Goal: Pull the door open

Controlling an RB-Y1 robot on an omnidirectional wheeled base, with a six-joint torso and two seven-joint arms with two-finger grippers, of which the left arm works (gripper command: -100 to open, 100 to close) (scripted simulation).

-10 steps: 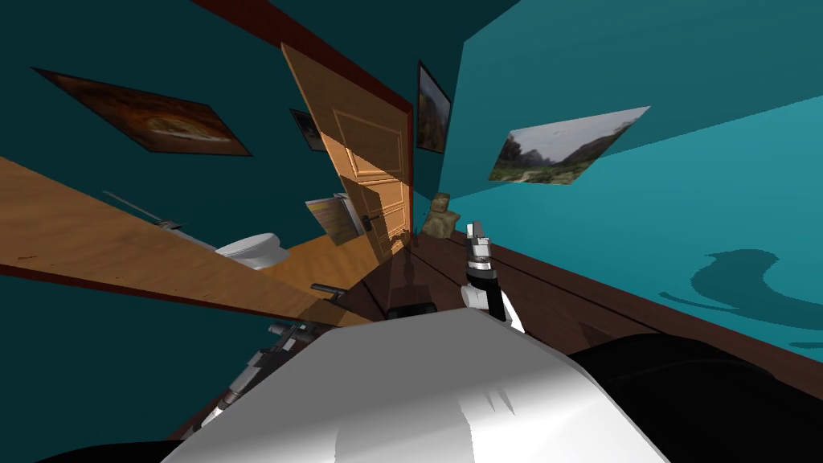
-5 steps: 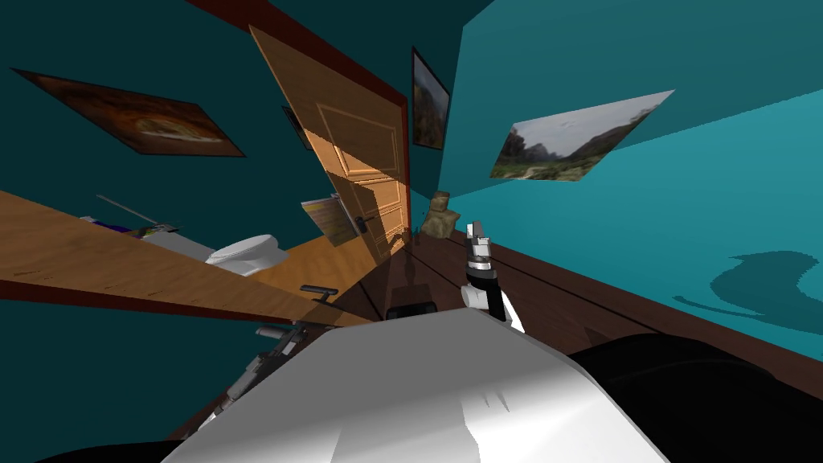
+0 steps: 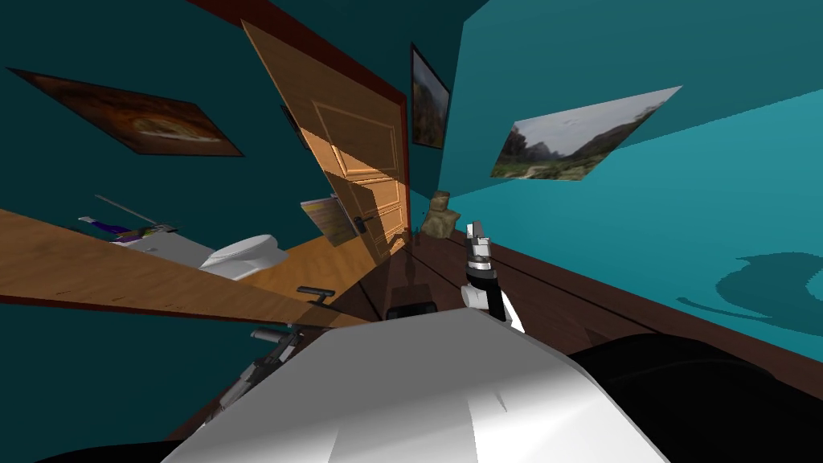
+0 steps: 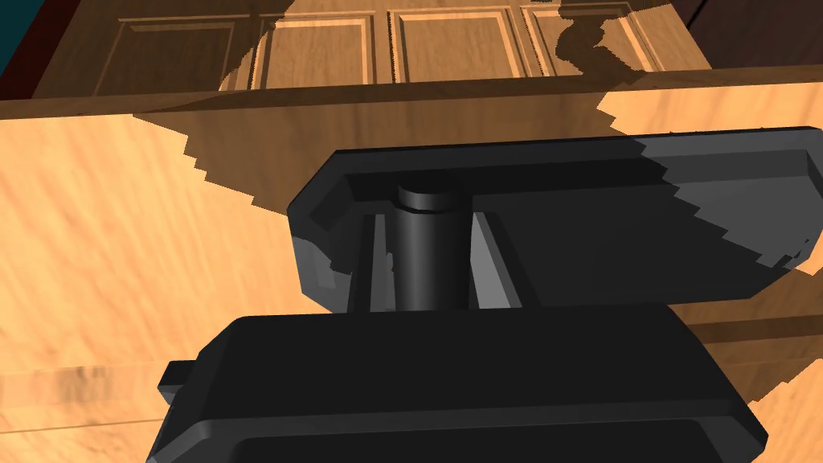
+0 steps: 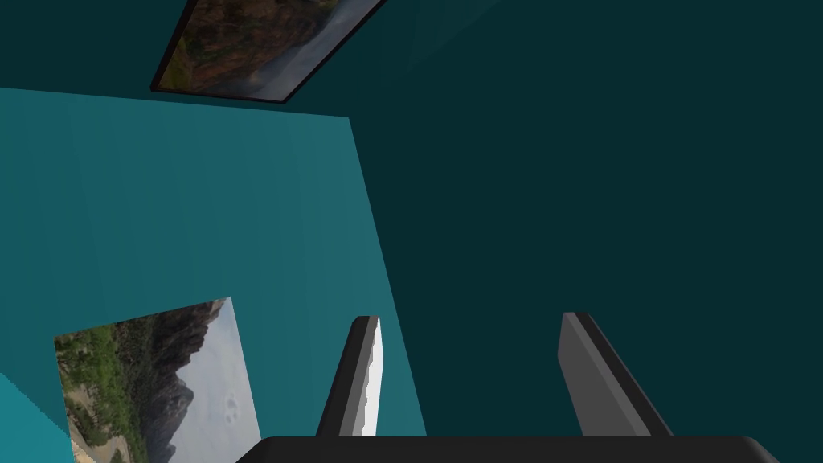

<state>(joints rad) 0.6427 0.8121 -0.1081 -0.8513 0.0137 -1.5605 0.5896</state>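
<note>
**Head view, read left to right.** At the upper left of the frame a dark framed picture (image 3: 128,120) hangs on the deep teal wall. Below it the door (image 3: 120,257), the thing you are to pull, crosses the left half of the frame as a long plane of light wood. Its near end reaches the lower centre. Past its upper edge sits a white toilet (image 3: 241,253). Your left forearm rises from the lower left of centre to the door's dark lower edge.

**Left wrist view.** Your left hand (image 4: 424,241) is pinching the handle (image 4: 579,225). Its two fingers (image 4: 490,265) press the sides of the handle's round dark stem. The broad dark lever lies across their tips, with light wood behind.

**Head view, centre to right.** At top centre a second door (image 3: 362,153), panelled, stands ajar in a dark red frame. Just right of centre your right hand (image 3: 474,229) points upward over the dark floor (image 3: 562,297), well apart from the door. The right wrist view shows its fingers spread and holding nothing. At the upper right a landscape print (image 3: 579,145) hangs on the lighter teal wall.
</note>
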